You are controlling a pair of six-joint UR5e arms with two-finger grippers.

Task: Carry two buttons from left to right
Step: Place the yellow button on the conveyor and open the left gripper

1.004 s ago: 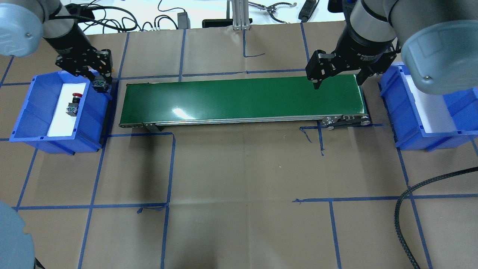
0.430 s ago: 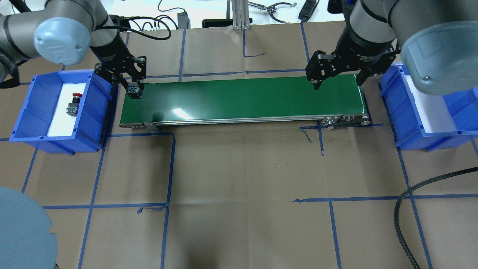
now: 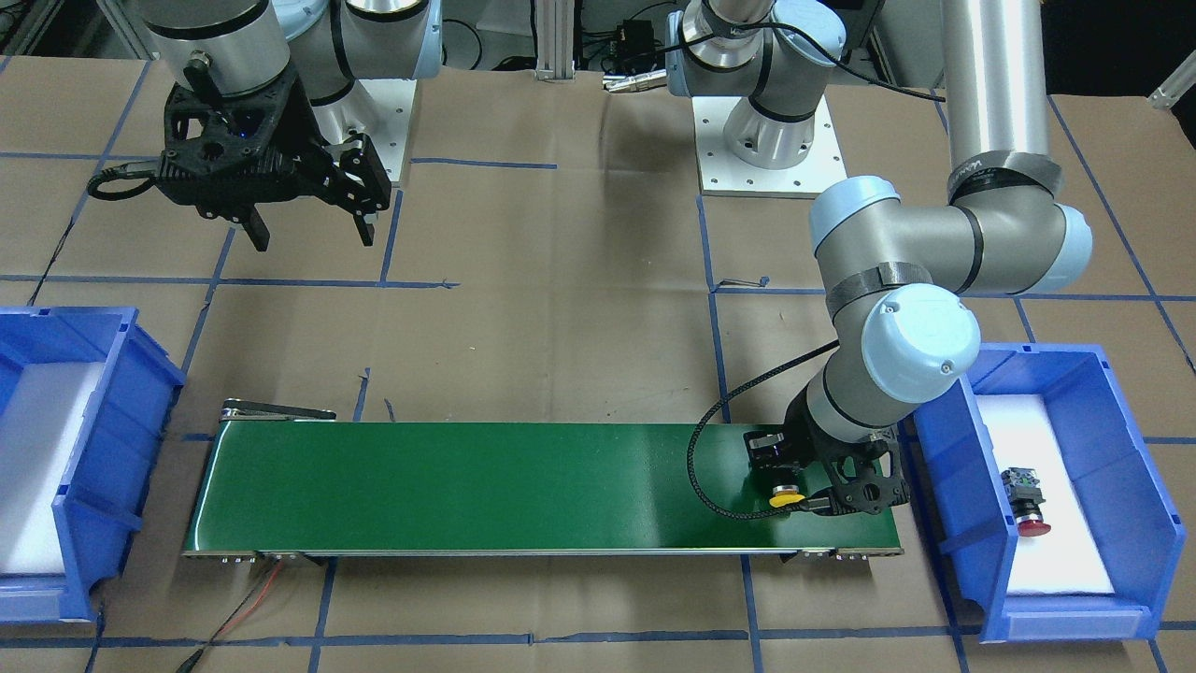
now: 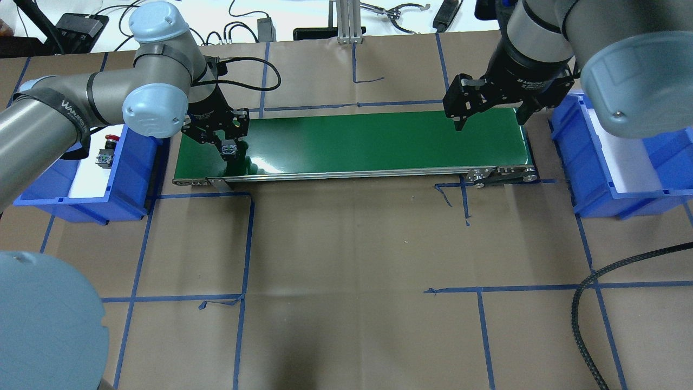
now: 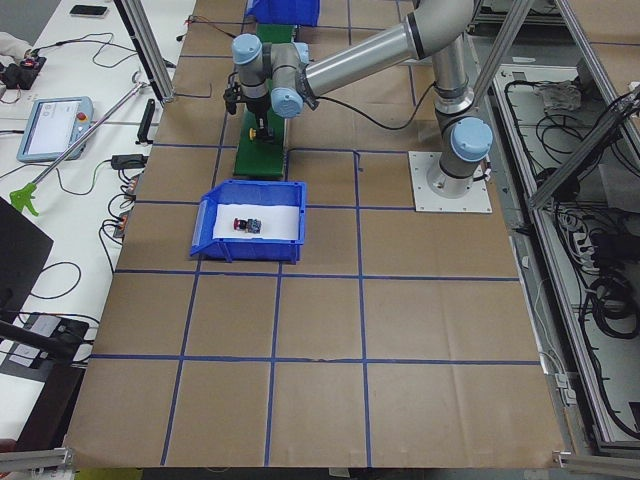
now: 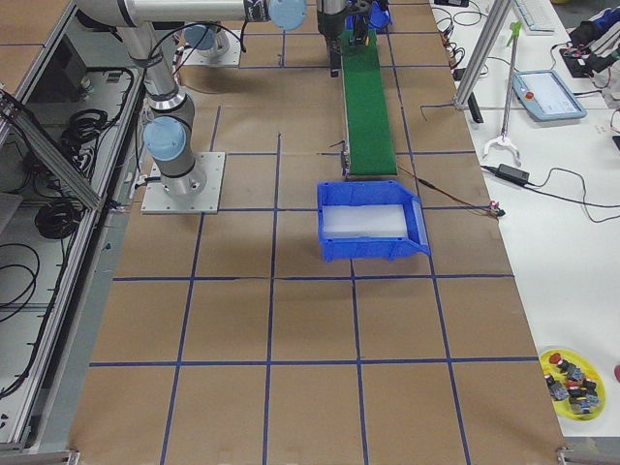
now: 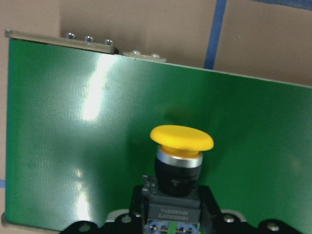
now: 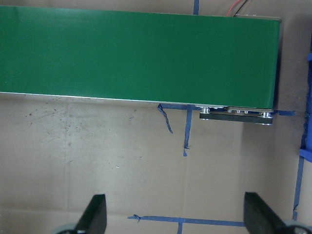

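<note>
Grey, square-sided block is the part of the yellow button (image 7: 181, 138) that the left gripper (image 4: 230, 147) pinches. Its fingers are closed on the block's flat faces, with the black barrel and mushroom cap sticking out ahead in the left wrist view. That looks like the right hold: the block gives flat, parallel faces, whereas the barrel is round and the domed cap looks smooth and likely to slip. I judge the piece light, rigid and hard-shelled, so a firm squeeze should not hurt it. Laid down loose, it could roll on its barrel or tip onto the wide cap.

The cap is a bright, glossy yellow disc above a silver collar, then a short black cylinder, then the grey block with small coloured markings.

Below it lies the green belt (image 4: 352, 143). The button hangs low over the belt's left end in the overhead view, and I cannot tell whether it touches.

The red button (image 3: 1026, 500) has the same build under a red cap. It lies on its side on the white liner of the blue bin (image 3: 962, 505), at the lower right of the front-facing view.

The right gripper (image 4: 490, 116) hovers at the belt's other end with fingers (image 8: 95, 214) spread wide and nothing between them. The second blue bin (image 4: 590, 179) sits beyond it on the brown surface (image 4: 352, 260).
</note>
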